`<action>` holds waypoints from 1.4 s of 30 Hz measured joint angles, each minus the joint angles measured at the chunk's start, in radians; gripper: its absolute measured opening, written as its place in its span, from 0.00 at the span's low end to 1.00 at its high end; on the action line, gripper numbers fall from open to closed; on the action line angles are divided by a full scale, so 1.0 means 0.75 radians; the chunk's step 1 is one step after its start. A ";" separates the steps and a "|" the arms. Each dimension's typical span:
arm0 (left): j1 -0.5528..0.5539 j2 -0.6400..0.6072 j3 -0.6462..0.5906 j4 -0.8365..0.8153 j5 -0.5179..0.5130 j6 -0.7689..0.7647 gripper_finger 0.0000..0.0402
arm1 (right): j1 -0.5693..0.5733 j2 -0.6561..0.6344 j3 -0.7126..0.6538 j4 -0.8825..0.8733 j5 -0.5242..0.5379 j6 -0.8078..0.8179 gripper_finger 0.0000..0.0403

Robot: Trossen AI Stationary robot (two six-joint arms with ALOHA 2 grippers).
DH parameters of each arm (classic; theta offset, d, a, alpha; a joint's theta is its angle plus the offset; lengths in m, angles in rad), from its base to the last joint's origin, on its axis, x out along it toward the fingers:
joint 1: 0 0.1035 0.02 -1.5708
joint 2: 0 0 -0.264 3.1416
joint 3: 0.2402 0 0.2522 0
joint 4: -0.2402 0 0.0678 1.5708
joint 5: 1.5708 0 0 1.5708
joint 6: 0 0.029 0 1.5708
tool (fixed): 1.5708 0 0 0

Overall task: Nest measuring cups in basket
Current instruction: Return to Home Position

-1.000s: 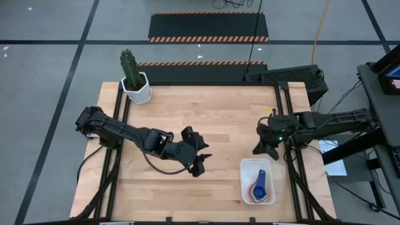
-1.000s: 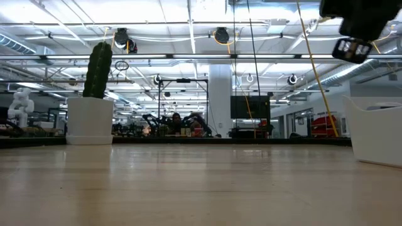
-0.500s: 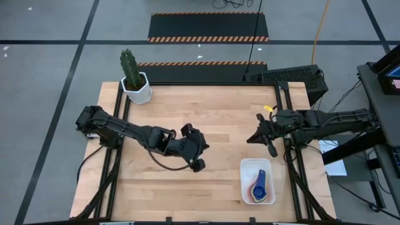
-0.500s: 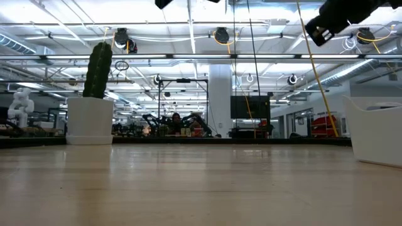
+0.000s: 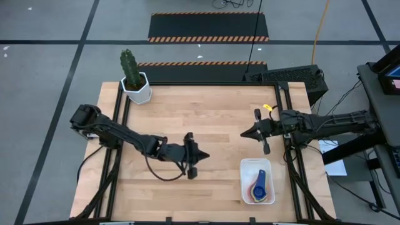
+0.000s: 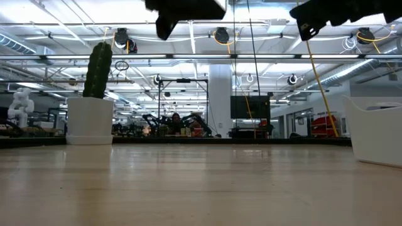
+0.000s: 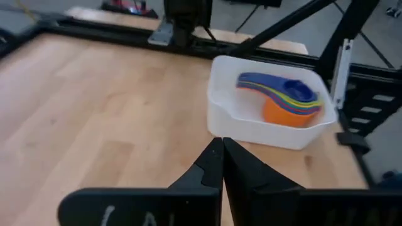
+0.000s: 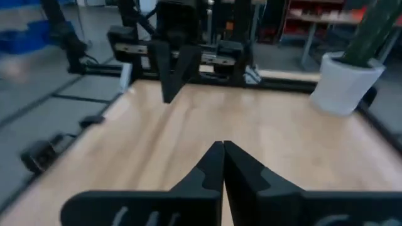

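I've got the cups nested in the basket at the desk's right side, handles pointing toward the cactus edge, along the basket's long axis. Left hand hangs mid-desk, right hand near the basket; both pinched shut, empty.

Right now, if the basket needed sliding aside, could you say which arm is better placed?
Probably right: the right gripper, shut, hangs nearer the basket, which lies on that arm's side. The left gripper, also shut, hangs near the table's middle.
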 joint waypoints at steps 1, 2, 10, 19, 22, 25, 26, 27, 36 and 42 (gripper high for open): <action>0.006 -0.018 -0.042 0.039 -0.001 0.027 0.02 | -0.006 -0.008 -0.020 0.023 0.000 -0.045 0.00; 0.013 -0.042 -0.092 0.068 -0.002 0.052 0.01 | -0.009 -0.012 -0.043 0.036 -0.001 -0.098 0.00; 0.092 -0.114 -0.433 0.449 -0.008 0.143 0.02 | -0.013 -0.125 -0.338 0.280 -0.043 -0.300 0.00; 0.123 -0.228 -0.770 0.738 -0.020 0.371 0.01 | -0.013 -0.237 -0.549 0.428 -0.041 -0.332 0.00; 0.130 -0.293 -0.882 0.880 -0.021 0.387 0.01 | -0.011 -0.257 -0.575 0.429 -0.058 -0.342 0.00; 0.130 -0.371 -0.973 0.978 -0.028 0.417 0.02 | -0.011 -0.280 -0.594 0.426 -0.080 -0.378 0.00; 0.129 -0.394 -0.994 0.988 -0.032 0.436 0.01 | -0.011 -0.291 -0.598 0.428 -0.080 -0.385 0.00; 0.129 -0.417 -1.014 1.001 -0.033 0.451 0.01 | -0.011 -0.304 -0.606 0.430 -0.080 -0.389 0.00; 0.129 -0.579 -1.122 1.029 -0.045 0.446 0.01 | -0.011 -0.450 -0.666 0.410 -0.218 -0.256 0.00; 0.129 -0.677 -1.165 1.026 -0.052 0.439 0.01 | -0.010 -0.512 -0.668 0.386 -0.220 -0.360 0.00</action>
